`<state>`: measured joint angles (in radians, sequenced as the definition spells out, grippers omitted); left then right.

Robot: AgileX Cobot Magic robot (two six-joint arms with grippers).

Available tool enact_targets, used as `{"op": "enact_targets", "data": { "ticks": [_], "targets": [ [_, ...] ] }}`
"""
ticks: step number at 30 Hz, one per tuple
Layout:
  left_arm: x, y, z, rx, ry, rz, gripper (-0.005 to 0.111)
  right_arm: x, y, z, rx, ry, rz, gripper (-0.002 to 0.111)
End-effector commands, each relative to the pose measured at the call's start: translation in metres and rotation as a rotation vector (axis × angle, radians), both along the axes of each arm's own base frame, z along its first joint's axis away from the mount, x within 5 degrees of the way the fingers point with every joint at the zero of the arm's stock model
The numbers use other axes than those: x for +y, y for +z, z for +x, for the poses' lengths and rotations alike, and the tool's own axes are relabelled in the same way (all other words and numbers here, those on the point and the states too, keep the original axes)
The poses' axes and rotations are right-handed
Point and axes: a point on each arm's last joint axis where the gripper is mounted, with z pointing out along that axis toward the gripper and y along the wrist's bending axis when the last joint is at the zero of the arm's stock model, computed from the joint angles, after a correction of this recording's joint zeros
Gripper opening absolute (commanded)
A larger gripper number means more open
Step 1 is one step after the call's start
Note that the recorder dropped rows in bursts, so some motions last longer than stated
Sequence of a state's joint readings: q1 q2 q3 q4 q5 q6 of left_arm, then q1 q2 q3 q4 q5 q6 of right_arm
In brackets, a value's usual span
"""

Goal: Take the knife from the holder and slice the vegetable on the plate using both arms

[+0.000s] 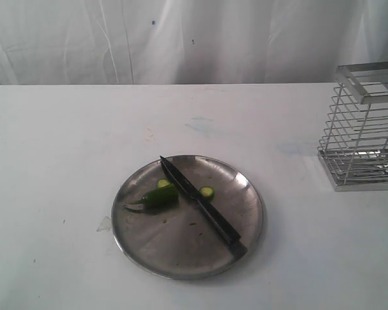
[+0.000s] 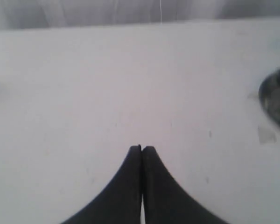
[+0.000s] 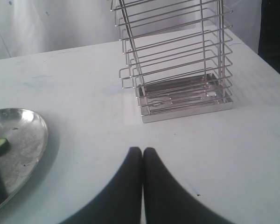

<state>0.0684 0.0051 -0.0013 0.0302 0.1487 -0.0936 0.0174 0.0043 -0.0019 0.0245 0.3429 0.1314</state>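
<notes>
Lying diagonally across the plate (image 1: 149, 248) on the white bench (image 1: 52, 161): the knife (image 1: 197, 200), tip toward 11 o'clock, handle toward 5 o'clock, touching the vegetable (image 1: 158, 197), two cut slices (image 1: 207, 192) close by. Standing alone at the bench's 3 o'clock edge: the holder (image 1: 365, 129). Clenched on nothing above bare bench: left claw (image 2: 142, 148) and right claw (image 3: 142, 150).

We see the left gripper (image 2: 141, 148) with both black fingertips pressed together, nothing between them, over bare white table (image 2: 107, 93). At the frame's edge, a sliver of the plate (image 2: 276, 100) shows, its shiny rim blurred. Pale curtain (image 2: 84, 11) runs along the table's far edge. A few faint specks mark the tabletop.
</notes>
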Motion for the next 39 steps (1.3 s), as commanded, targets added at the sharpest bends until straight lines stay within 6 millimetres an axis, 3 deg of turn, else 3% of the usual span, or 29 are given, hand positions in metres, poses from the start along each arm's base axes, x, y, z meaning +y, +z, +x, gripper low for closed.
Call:
{"op": "enact_targets", "data": {
  "ticks": [1, 6, 39],
  "targets": [
    [0.0010, -0.0127, -0.0049, 0.151, -0.031, 0.115, 0.000, -0.0002, -0.0003, -0.0002, -0.003, -0.007, 0.008, 0.000],
    [0.0010, -0.0127, -0.0049, 0.144, 0.014, -0.005, 0.000, -0.0002, -0.0003, -0.0002, -0.003, -0.007, 0.008, 0.000],
    [0.0009, -0.0109, -0.0041, 0.122, 0.010, 0.002, 0.000, -0.0002, -0.0003, -0.0002, -0.003, -0.007, 0.008, 0.000]
  ]
}}
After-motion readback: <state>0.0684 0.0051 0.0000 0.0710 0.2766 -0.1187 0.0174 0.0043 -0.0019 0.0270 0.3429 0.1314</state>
